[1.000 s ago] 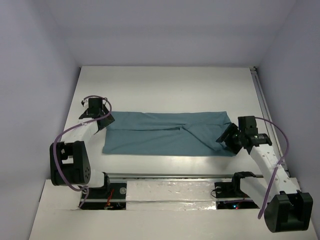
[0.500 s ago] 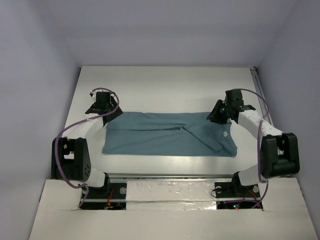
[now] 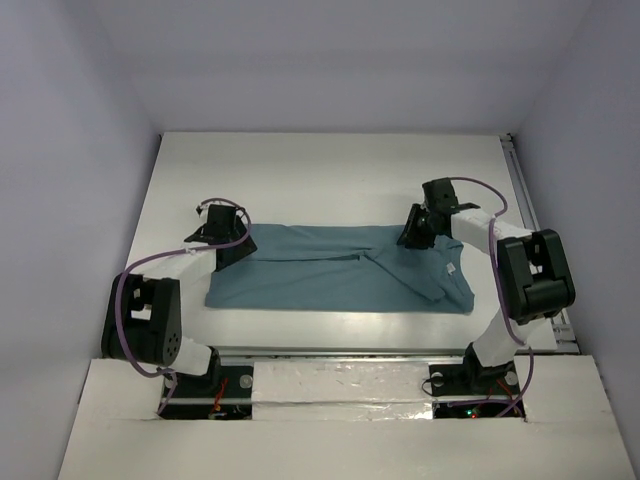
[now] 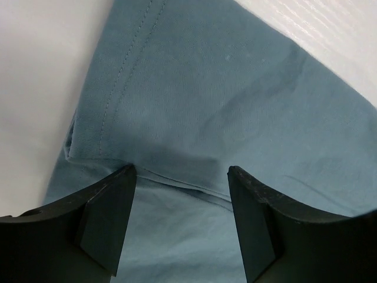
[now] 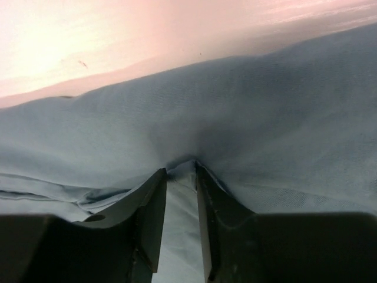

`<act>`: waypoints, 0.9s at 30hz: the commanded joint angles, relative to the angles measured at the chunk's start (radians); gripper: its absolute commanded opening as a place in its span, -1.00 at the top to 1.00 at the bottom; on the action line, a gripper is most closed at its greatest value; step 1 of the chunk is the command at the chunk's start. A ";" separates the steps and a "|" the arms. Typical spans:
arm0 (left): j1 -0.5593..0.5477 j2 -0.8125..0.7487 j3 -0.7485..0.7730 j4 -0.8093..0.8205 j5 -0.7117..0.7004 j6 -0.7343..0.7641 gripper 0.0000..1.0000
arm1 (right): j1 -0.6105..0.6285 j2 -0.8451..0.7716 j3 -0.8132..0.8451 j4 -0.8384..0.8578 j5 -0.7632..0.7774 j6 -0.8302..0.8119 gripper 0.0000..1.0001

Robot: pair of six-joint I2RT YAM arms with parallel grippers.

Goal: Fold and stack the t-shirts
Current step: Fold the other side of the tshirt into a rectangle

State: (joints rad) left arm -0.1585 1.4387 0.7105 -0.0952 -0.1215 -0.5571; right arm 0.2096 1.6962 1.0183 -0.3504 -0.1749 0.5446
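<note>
**Left gripper** (image 3: 232,245): positioned at the far-left corner of the t-shirt (image 3: 330,278), low over the cloth. In the left wrist view its fingers (image 4: 106,218) stand spread wide. Teal fabric and a double-stitched hem (image 4: 126,65) fill the space between and beyond them. Nothing is clamped. Whether the tips touch the cloth cannot be determined.

**T-shirt**: lies flat on the white table (image 3: 330,175), folded into a long band that runs left to right across the near half of the surface. A diagonal fold line crosses the band right of centre. A small white neck label (image 3: 452,268) lies near the right end (too small to read).

**Right gripper** (image 3: 418,228): positioned inside the far edge of the t-shirt, near its right end. In the right wrist view the fingers (image 5: 150,218) are drawn almost together, leaving only a narrow slit. The fabric puckers into a small ridge exactly at the tips, with creases radiating outward. The tool is pinching a fold of the t-shirt inside its far edge. The table shows beyond the cloth (washed pink by glare).
</note>
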 commanded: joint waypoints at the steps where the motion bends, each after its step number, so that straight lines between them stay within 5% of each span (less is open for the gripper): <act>1: -0.003 -0.041 -0.013 0.026 -0.017 -0.007 -0.20 | 0.026 0.000 0.039 0.018 0.043 -0.006 0.38; 6: -0.003 -0.054 -0.008 0.023 -0.018 0.002 -0.19 | 0.048 -0.038 0.011 -0.010 0.086 0.017 0.45; 11: -0.003 -0.050 0.012 0.023 -0.014 0.002 -0.17 | 0.068 -0.086 -0.023 -0.036 0.104 0.025 1.00; 18: -0.003 -0.054 0.029 0.020 -0.006 -0.003 -0.16 | 0.142 -0.202 -0.046 -0.139 0.126 0.017 1.00; 27: -0.003 -0.052 0.052 0.026 0.013 -0.012 -0.15 | 0.422 -0.222 -0.021 -0.225 0.069 0.132 0.98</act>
State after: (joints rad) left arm -0.1616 1.4200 0.7151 -0.0933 -0.1169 -0.5594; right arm 0.5480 1.4628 0.9718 -0.5247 -0.0856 0.6189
